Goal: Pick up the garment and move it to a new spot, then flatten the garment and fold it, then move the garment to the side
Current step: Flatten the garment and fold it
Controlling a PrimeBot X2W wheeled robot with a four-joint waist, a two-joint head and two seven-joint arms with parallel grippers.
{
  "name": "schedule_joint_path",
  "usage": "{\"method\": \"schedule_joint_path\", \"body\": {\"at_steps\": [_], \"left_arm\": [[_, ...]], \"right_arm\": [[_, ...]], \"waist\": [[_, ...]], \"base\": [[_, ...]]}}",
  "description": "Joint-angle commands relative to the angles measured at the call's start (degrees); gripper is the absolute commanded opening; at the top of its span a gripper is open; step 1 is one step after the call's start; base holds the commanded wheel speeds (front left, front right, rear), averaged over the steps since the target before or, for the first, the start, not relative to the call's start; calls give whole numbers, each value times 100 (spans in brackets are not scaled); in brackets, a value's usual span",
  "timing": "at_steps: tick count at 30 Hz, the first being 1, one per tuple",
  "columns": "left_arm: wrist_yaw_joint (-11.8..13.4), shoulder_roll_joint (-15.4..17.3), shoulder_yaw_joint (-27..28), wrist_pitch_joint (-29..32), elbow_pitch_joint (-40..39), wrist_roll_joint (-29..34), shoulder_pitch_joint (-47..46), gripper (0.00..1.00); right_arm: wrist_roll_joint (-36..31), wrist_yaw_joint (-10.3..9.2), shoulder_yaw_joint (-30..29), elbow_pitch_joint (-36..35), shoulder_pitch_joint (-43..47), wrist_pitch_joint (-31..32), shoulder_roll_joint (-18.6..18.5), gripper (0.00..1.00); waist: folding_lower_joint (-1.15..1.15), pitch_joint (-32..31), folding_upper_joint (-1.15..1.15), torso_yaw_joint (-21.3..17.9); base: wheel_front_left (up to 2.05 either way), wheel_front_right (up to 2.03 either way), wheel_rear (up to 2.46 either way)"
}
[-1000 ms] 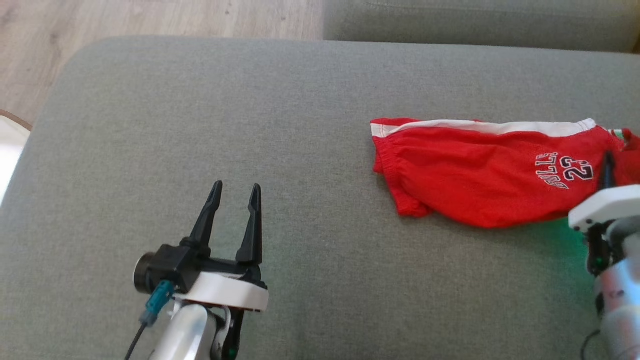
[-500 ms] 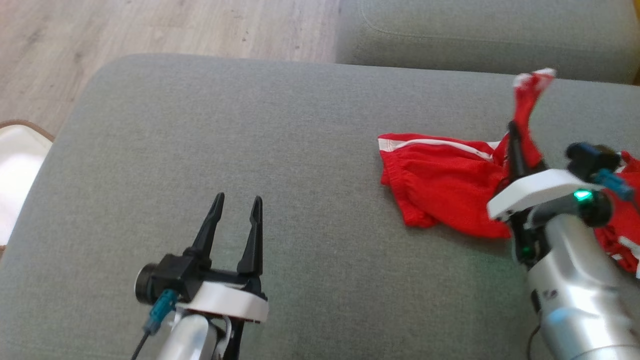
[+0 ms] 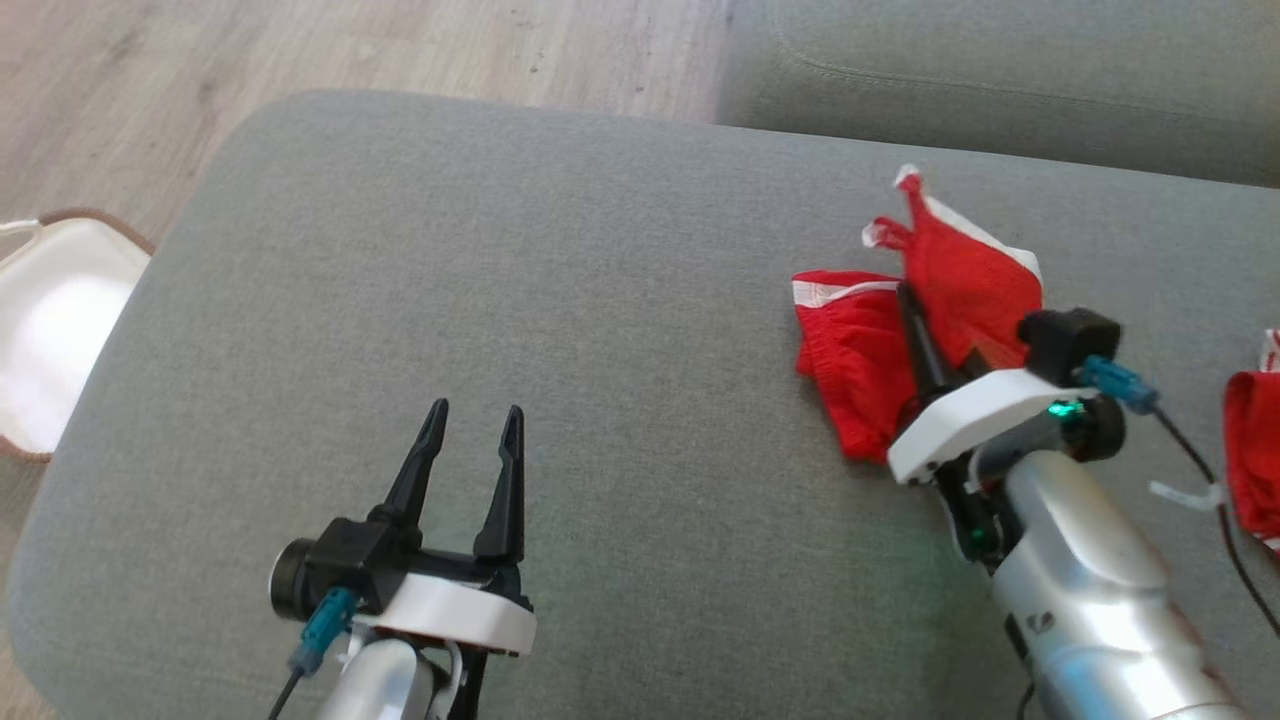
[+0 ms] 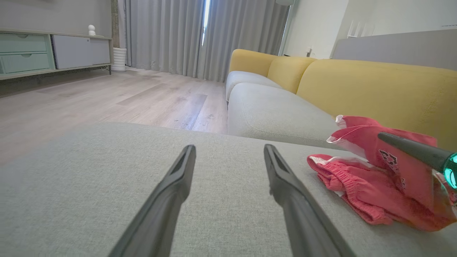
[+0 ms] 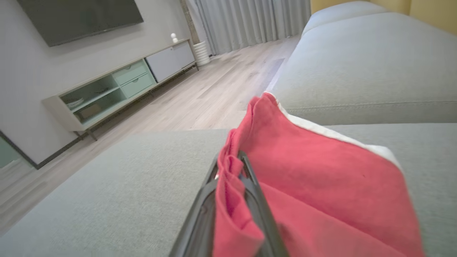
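The red cloth garment with white trim (image 3: 965,285), right of centre, looks soft, matt and creased. The grey upholstered cushion (image 3: 600,300) under it has a coarse matt weave. The pale wood-plank floor (image 3: 300,50), upper left, looks smooth. The silver forearm (image 3: 1090,600), lower right, gleams like polished metal.

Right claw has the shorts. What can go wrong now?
1. The right claw grips only a thin fold of the red shorts; it may slip free.
2. The rest lies bunched on the grey cushion, so dragging may crumple it further.
3. The left claw hangs open, apart: no second hold.
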Motion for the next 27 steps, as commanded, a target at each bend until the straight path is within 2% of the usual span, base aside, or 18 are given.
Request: {"method": "schedule_joint_path", "body": {"at_steps": [1, 14, 15, 16, 22, 27], "left_arm": [[-23, 27, 230, -37, -148, 10, -176, 100], [30, 27, 228, -37, -135, -69, -185, 100], [36, 27, 234, -37, -136, -74, -182, 100], [43, 27, 241, -37, -136, -80, -176, 100], [43, 27, 299, -37, -256, -136, -175, 100], [53, 27, 430, -37, -341, -100, -194, 100]], "right_arm": [[71, -5, 232, -132, -163, -71, 121, 0], [370, -5, 1734, 594, -263, -73, 107, 0], [383, -5, 1847, 635, -272, -78, 114, 25], [390, -5, 1956, 677, -280, -88, 122, 100], [461, -5, 2514, 762, -306, -178, 185, 100], [596, -5, 2726, 446, -416, -260, 168, 100]], "waist": [[0, 14, 0, 41], [0, 20, 0, 95], [0, 15, 0, 76], [0, 9, 0, 50], [0, -47, 0, -186], [0, -85, 0, -560]], "base": [[0, 0, 0], [0, 0, 0], [0, 0, 0], [0, 0, 0], [0, 0, 0], [0, 0, 0]]}}
